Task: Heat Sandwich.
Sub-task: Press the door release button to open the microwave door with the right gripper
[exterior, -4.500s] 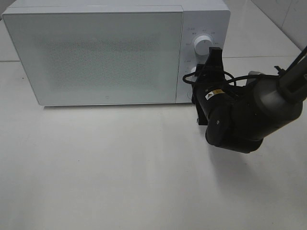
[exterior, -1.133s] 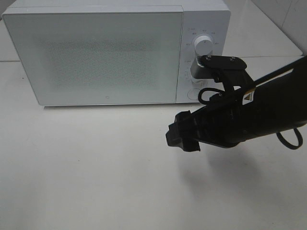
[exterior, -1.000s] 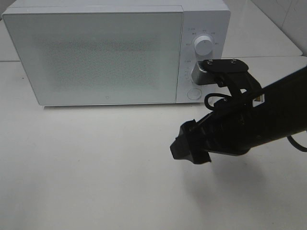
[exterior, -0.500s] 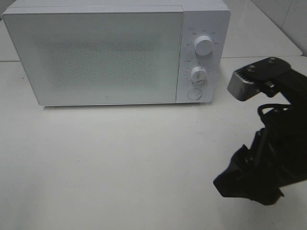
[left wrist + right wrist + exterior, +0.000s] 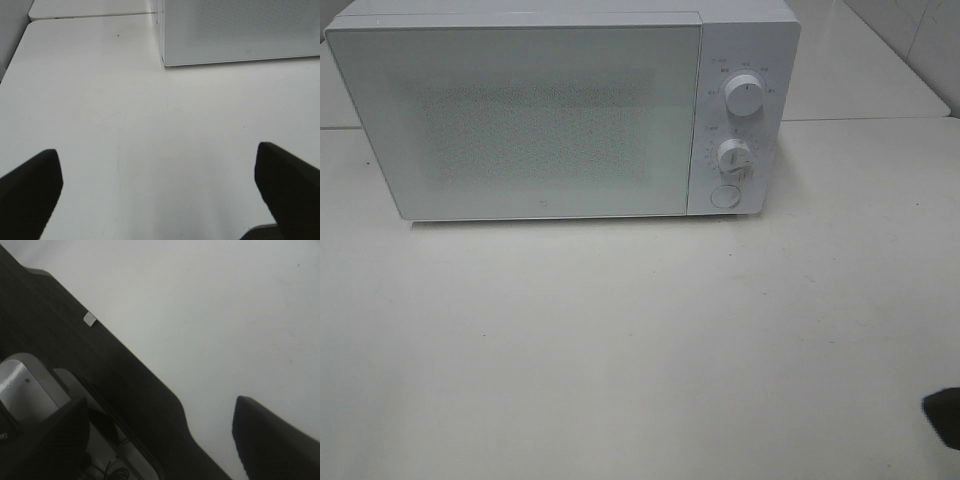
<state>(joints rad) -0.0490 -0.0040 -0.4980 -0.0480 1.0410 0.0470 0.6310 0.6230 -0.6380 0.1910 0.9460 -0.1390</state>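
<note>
White microwave (image 5: 540, 110) shut, left hand (image 5: 160, 192) seemingly empty

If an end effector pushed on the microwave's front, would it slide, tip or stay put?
The microwave probably stays put: it is a broad, boxy body sitting flat on the table. Tipping looks unlikely, since it is much wider than tall. A hard shove might slide it, as the table looks smooth.
</note>
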